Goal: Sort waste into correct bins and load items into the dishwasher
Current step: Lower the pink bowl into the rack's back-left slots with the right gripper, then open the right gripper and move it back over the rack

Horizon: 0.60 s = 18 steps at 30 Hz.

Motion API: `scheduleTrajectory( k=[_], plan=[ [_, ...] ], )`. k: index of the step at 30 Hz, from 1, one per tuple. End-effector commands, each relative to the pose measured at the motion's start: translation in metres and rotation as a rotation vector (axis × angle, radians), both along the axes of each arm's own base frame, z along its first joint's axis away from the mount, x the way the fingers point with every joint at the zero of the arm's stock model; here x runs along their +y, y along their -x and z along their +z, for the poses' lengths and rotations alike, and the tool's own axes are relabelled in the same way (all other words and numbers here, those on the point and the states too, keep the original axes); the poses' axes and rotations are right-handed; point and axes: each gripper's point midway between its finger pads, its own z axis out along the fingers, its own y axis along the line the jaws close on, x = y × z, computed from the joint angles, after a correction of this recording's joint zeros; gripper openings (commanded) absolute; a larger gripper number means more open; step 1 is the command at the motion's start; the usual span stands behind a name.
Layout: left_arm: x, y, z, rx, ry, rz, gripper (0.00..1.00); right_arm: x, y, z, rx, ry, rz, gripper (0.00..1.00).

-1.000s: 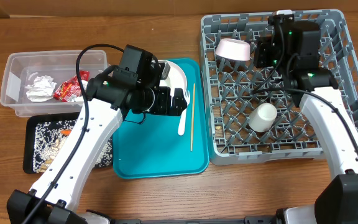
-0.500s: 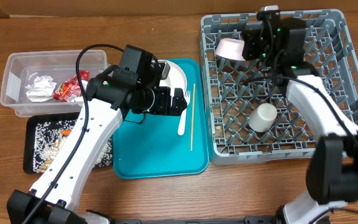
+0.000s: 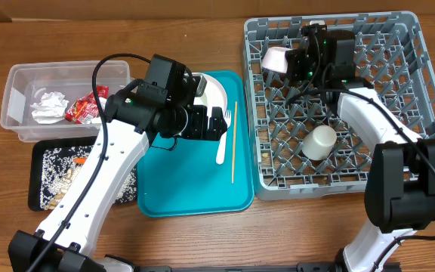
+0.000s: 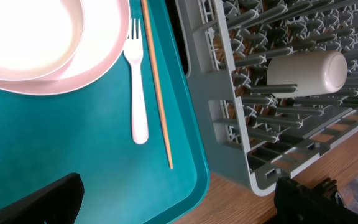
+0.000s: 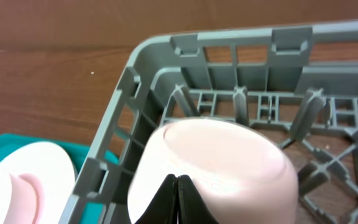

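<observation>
Bowl (image 5: 213,168): upturned in the dish rack's (image 3: 331,185) far-left corner. My right wrist view shows its base pressed close to the rack wall.
Right gripper (image 5: 177,186): fingers pressed together, tips at the bowl's base. Touching, I think, though blur leaves me unsure.
Left gripper (image 4: 176,202): jaws wide apart, holding nothing, hovering over the teal tray (image 4: 73,155).
Left wrist extras: fork (image 4: 137,81) and chopstick (image 4: 157,87) lie side by side, apart, beside the plate (image 4: 98,68). The cup (image 4: 306,71) lies on its side among pegs.
Overhead room: I see open lattice between bowl and cup. The tray edge runs just beside the rack wall.
</observation>
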Motion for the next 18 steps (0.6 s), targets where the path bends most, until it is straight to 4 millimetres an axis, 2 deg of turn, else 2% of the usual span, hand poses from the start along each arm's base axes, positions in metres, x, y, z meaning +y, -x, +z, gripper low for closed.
scheduleTrajectory(
  k=[1,6,9,11,16,18],
  plan=[
    [-0.001,-0.003,0.018,-0.058,0.013,-0.008,1.00,0.002,0.004,-0.006,0.039,0.000,0.004,0.04],
    [-0.001,-0.003,0.018,-0.058,0.013,-0.008,1.00,0.002,0.014,-0.017,0.104,0.005,0.004,0.04],
    [-0.001,-0.003,0.018,-0.058,0.013,-0.008,1.00,0.002,0.014,-0.012,0.095,0.003,0.003,0.04],
    [-0.001,-0.003,0.018,-0.057,0.013,-0.008,1.00,0.002,0.012,0.004,0.057,-0.002,0.002,0.04],
    [-0.001,-0.003,0.018,-0.058,0.013,-0.008,1.00,0.000,0.003,0.063,-0.118,-0.011,-0.009,0.04],
    [-0.001,-0.003,0.018,-0.058,0.013,-0.008,1.00,-0.008,-0.004,0.074,-0.167,0.009,-0.057,0.04]
  ],
)
